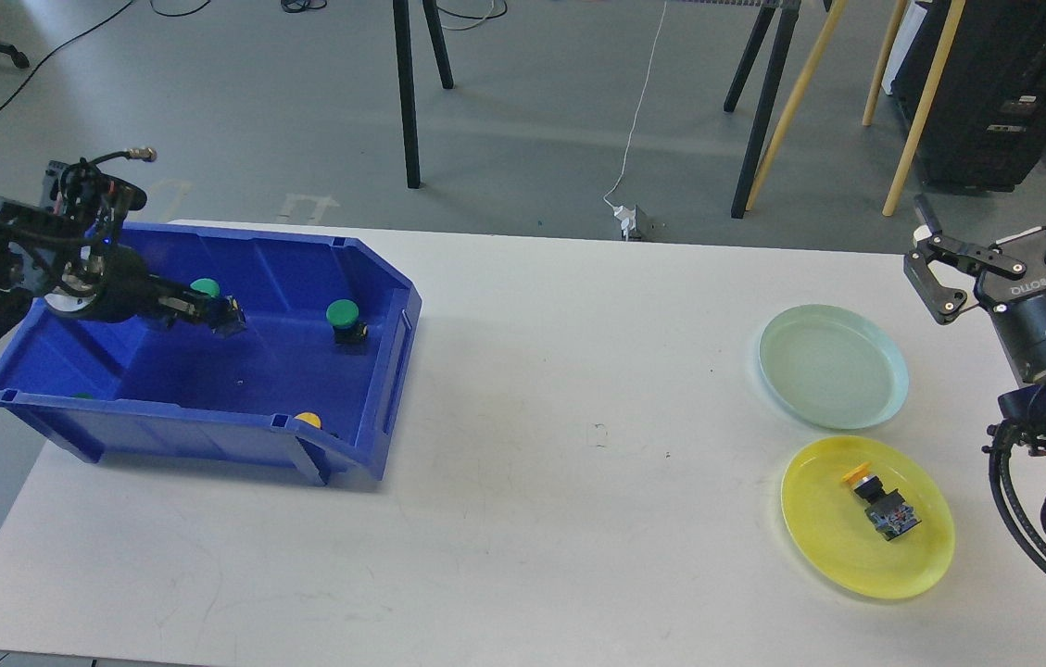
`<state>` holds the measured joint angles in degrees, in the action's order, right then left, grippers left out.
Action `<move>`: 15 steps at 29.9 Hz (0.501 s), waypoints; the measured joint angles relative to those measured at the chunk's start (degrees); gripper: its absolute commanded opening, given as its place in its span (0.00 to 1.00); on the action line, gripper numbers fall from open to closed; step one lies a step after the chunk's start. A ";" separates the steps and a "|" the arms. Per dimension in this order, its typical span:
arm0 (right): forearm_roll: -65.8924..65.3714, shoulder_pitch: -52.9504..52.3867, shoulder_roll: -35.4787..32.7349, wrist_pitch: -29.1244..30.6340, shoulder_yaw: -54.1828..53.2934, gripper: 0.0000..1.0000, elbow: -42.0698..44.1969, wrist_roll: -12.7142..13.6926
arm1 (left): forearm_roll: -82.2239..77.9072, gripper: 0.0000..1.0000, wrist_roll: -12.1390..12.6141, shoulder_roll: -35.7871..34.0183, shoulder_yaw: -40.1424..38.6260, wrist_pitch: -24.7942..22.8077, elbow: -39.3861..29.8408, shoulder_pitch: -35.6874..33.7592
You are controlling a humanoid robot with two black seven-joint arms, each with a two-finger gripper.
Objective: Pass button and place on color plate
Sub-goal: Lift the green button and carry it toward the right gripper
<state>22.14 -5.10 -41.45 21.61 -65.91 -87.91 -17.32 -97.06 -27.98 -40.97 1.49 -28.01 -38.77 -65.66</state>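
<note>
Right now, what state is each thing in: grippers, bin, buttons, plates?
left gripper: inside the blue bin, at a green button; grip unclear
right gripper: open, empty
second green button: upright in bin
yellow button: lying on yellow plate
green plate: empty

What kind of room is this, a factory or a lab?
Probably a robotics lab or workshop: a bare grey floor with loose cables, trestle legs, and a white table set up for a test.

Yellow button (881, 503) on yellow plate (819, 547)
</note>
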 measured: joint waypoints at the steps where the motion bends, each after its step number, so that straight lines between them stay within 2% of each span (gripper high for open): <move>1: -0.95 0.00 -0.10 -0.24 0.03 1.00 0.10 -0.01 | 2.37 0.02 0.00 -2.20 -1.10 0.00 -3.55 -0.69; 5: -9.06 0.00 -0.24 -2.04 0.04 1.00 0.37 -0.01 | 16.66 0.02 0.00 -8.71 -9.47 0.00 -17.74 -1.11; 8: -18.47 -0.39 -0.27 -4.53 0.27 1.00 0.38 0.07 | 33.74 0.02 0.00 -9.54 -16.18 0.02 -24.91 1.44; 12: -29.33 -1.63 -0.23 -5.46 0.92 1.00 0.38 0.08 | 51.57 0.02 0.00 -1.88 -19.25 0.01 -27.31 4.39; 15: -35.83 -3.92 0.10 -5.59 3.26 1.00 0.39 -0.07 | 55.08 0.02 0.00 6.34 -19.52 0.02 -25.81 4.74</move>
<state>-13.69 -9.02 -41.35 16.03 -62.65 -87.53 -17.39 -41.97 -27.98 -34.63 -18.03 -27.99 -64.58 -60.92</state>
